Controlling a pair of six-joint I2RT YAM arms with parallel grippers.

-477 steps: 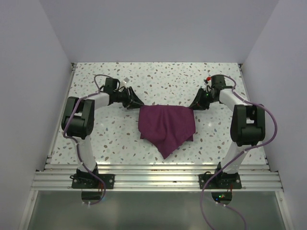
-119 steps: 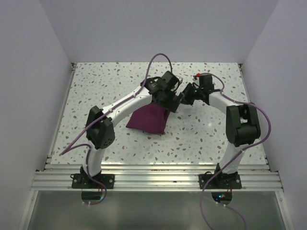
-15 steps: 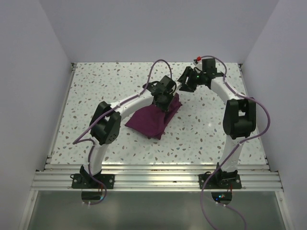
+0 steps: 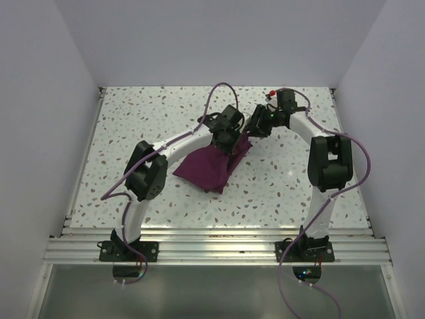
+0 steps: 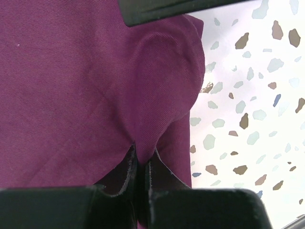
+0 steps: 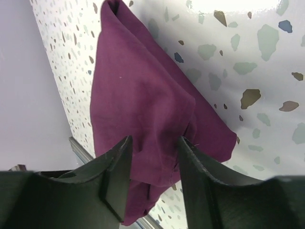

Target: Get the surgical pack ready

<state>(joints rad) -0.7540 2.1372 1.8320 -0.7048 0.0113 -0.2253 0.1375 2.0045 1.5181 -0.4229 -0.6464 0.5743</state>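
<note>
The surgical pack [image 4: 211,165] is a purple-maroon cloth folded into a narrow bundle, lying slantwise at the table's middle. My left gripper [image 4: 230,141] is shut on a pinch of the cloth near its upper right end; in the left wrist view the fingertips [image 5: 141,160] clamp a raised fold of the cloth [image 5: 86,86]. My right gripper [image 4: 252,129] is open just right of the cloth's top end. In the right wrist view its spread fingers [image 6: 152,157] frame the cloth [image 6: 138,95] without touching it.
The speckled terrazzo table [image 4: 133,133] is bounded by white walls at left, back and right. An aluminium rail [image 4: 212,249] with both arm bases runs along the near edge. Purple cables loop over both arms.
</note>
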